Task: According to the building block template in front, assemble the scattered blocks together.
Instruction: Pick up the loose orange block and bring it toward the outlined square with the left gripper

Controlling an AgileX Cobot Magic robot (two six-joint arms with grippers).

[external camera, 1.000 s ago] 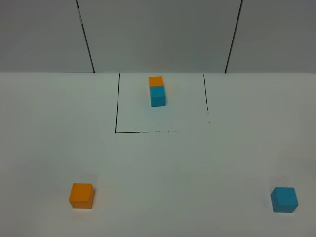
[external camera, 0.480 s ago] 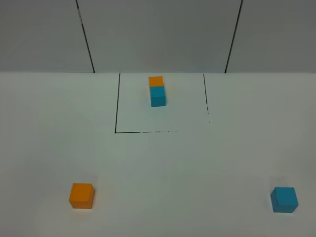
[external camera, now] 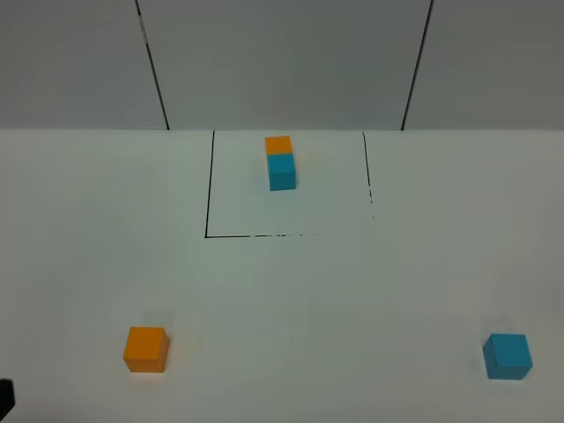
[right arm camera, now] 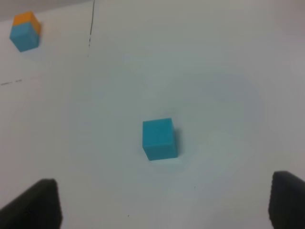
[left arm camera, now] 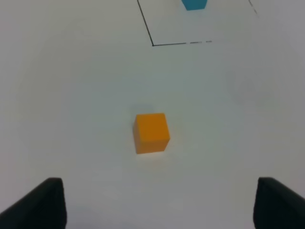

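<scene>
Facing orange cube (left arm camera: 151, 132): left pincer (left arm camera: 157, 205), jaws wide apart, empty.
Facing cyan cube (right arm camera: 159, 139): right pincer (right arm camera: 159, 202), jaws wide apart, empty.
High view: both cubes at once, well apart on worktop (external camera: 352, 291); template (external camera: 281, 163) in marked square (external camera: 208, 189) beyond.

High overview, wrist close-ups, shared template (external camera: 280, 163)

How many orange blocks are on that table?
2. A loose orange cube sits front left; a smaller-looking orange cube is at the back, joined to a cyan cube inside the outlined square. None seems hidden.
</scene>
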